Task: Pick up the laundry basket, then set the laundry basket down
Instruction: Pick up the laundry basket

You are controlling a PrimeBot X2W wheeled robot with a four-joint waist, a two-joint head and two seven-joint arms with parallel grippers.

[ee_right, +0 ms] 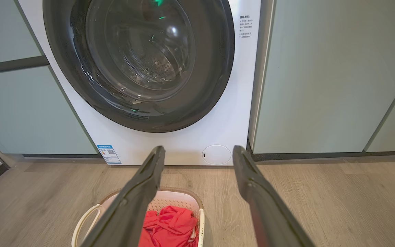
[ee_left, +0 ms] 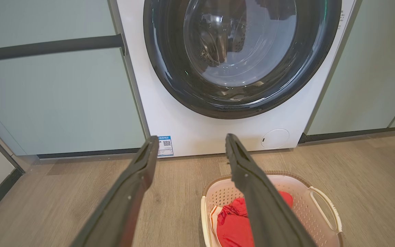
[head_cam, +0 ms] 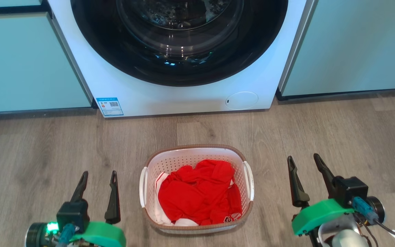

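Laundry basket [head_cam: 194, 146], just one, sits on the floor [head_cam: 46, 147] in the middle, right in front of the robot. It is white with lots of little holes and a brown rim. It has two white handles [head_cam: 143, 187], one on each side. Inside is one heap of red clothes [head_cam: 199, 193], with a bit of white cloth [head_cam: 159, 206] under it.

There are two grippers. The left gripper [head_cam: 99, 173] is low on the left of the basket. The right gripper [head_cam: 303, 157] is low on the right. Each one has two long dark fingers [head_cam: 112, 199], so that makes four. Both pairs are spread wide and hold nothing. Neither gripper touches the basket. Bare floor lies between each gripper and the handle on its side.

In the left wrist view, one of that arm's own fingers crosses in front of the basket and hides part of the red heap. In the right wrist view, one finger covers part of the basket too.

Behind the basket stands one white washing machine [head_cam: 183, 99]. Its big round door [head_cam: 178, 20] is dark and shiny, with glass in the middle. Low on the front are one small blue sticker [head_cam: 109, 106] and one round cap [head_cam: 241, 100]. Some floor shows between the machine and the basket.

Pale green cabinets [head_cam: 22, 61] stand on both sides of the machine. The floor is grey-brown wood planks.
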